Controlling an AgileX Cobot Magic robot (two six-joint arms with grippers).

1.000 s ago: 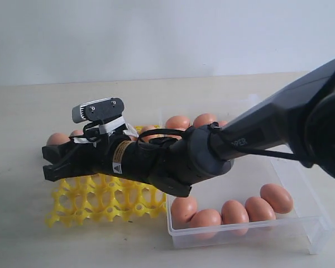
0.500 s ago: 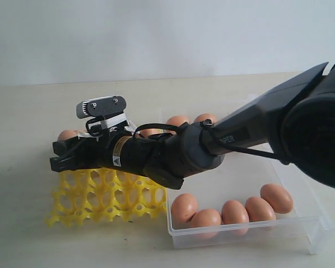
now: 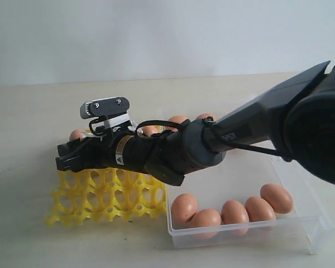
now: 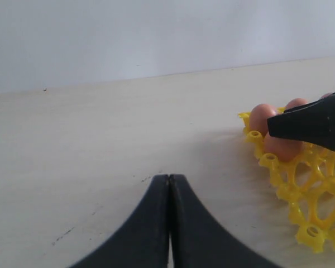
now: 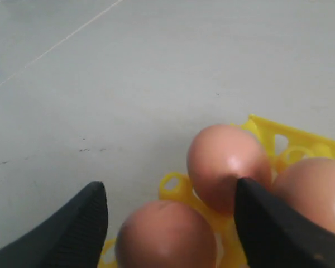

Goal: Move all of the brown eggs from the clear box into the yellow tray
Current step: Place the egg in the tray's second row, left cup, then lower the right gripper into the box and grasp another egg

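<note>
The yellow tray [image 3: 100, 195] lay on the left, a bright open lattice, its near cups bare and matte reddish brown eggs [image 3: 77, 134] seated in its far row. More eggs lined the near wall of the clear box [image 3: 251, 178], just beside it on the right. The right gripper [image 3: 64, 156] hung over the tray's far left corner, jaws spread wide about a seated egg, gripping nothing. The left gripper [image 4: 169, 177] was pressed closed and empty, with bare table [image 4: 100, 139] stretching ahead of it.

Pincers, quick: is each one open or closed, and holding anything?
Left pincer: closed, empty.
Right pincer: open, straddling a brown egg in the yellow tray, not gripping.
</note>
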